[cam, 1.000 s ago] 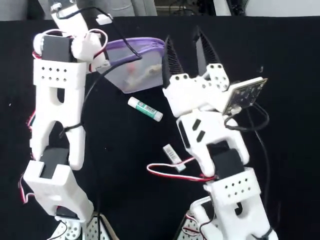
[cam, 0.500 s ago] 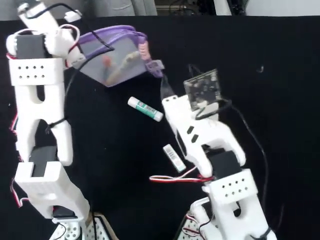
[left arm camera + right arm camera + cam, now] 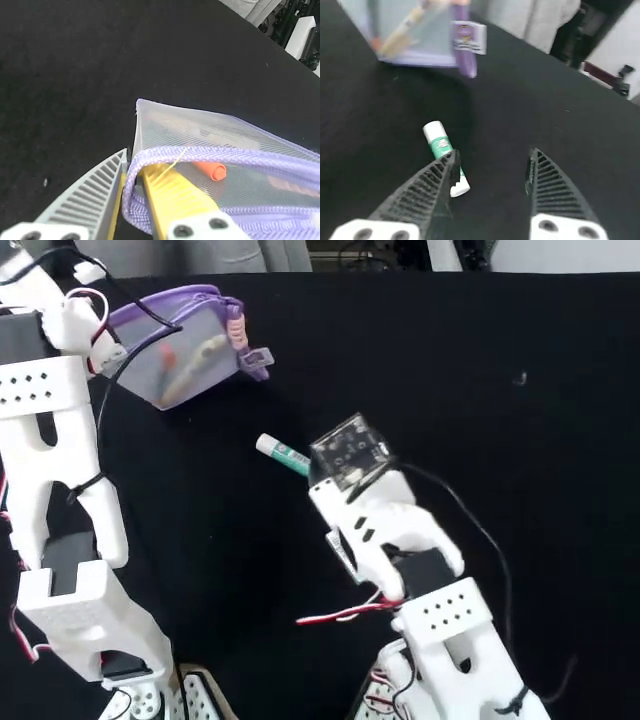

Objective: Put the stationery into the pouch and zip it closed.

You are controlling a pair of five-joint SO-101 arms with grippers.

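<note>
Pinching the pouch (image 3: 225,135) rim tight in the left claw (image 3: 132,162), with that arm stretched far out along the bench (image 3: 560,340) edge. Holding the right claw (image 3: 493,154) spread wide, tipped down low over mid-bench, arm folded forward.

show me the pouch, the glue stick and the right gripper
pouch (image 3: 185,358), high view, clear side panel
glue stick (image 3: 441,144), right wrist view, green label
right gripper (image 3: 493,151), right wrist view, midway between its fingertips

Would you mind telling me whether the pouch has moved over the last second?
Yes. The pouch, held by the left gripper, has shifted leftward, away from the stationary glue stick.
</note>
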